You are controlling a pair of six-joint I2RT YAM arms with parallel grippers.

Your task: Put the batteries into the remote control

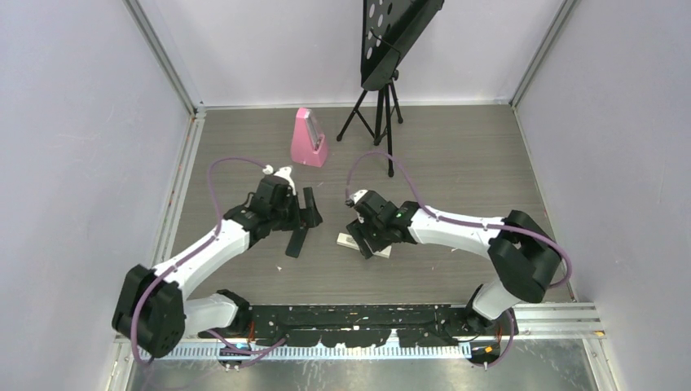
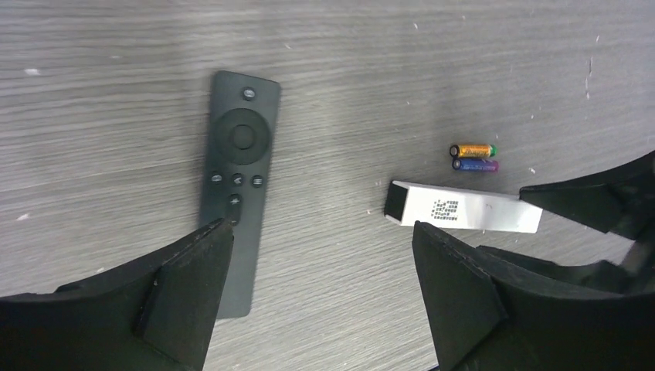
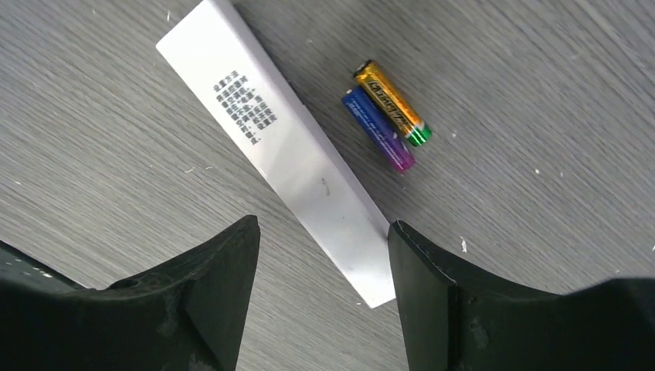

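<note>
The black remote control [image 2: 235, 185] lies button side up on the grey table, its near end beside my left gripper's left finger. My left gripper [image 2: 320, 263] hangs open above bare table, holding nothing. Two batteries lie side by side, touching: a gold one [image 3: 391, 103] and a blue-purple one [image 3: 378, 129]; they also show in the left wrist view [image 2: 473, 158]. My right gripper [image 3: 324, 247] is open over the near end of a white bar [image 3: 286, 147], which lies flat on the table. In the top view the remote control [image 1: 297, 241] lies just below the left gripper [image 1: 303, 218].
The white bar [image 1: 345, 239] lies between the two arms, partly under the right gripper [image 1: 367, 236]. A pink metronome [image 1: 310, 138] and a black music stand on a tripod [image 1: 381, 77] stand at the back. Walls close in the left, right and far sides.
</note>
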